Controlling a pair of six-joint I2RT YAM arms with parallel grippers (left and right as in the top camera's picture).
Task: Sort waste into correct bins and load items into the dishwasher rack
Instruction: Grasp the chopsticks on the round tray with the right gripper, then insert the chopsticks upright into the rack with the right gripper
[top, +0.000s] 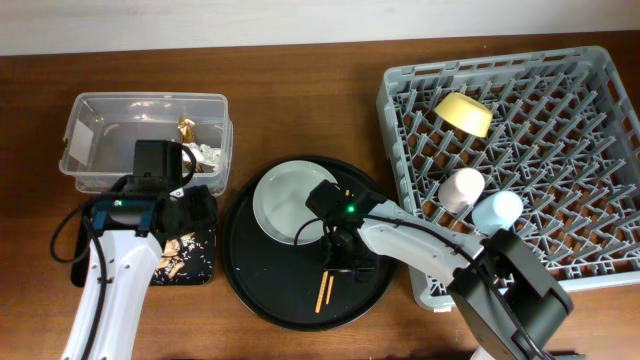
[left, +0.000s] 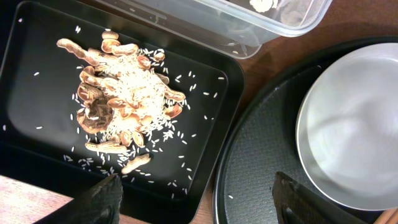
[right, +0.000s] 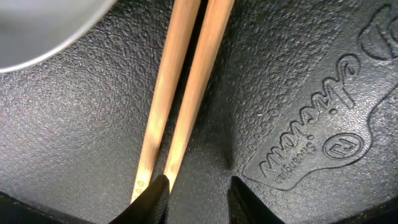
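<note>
right gripper (top: 337, 262) partly open, empty, over the round black tray (top: 255, 272), the nearer arm | overhead: chopsticks (top: 322, 292) lie on the tray, long axis toward its rim on the robot's side | right wrist: chopstick ends beside one fingertip (right: 155, 198), outside the gap, axis straight ahead

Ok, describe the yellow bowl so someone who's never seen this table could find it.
Find the big grey dishwasher rack on the right side of the table. Near its far left corner a small yellow bowl lies tipped on its side. Its only neighbours in the rack, a pink cup and a blue cup, are paler and sit nearer the front.
</note>
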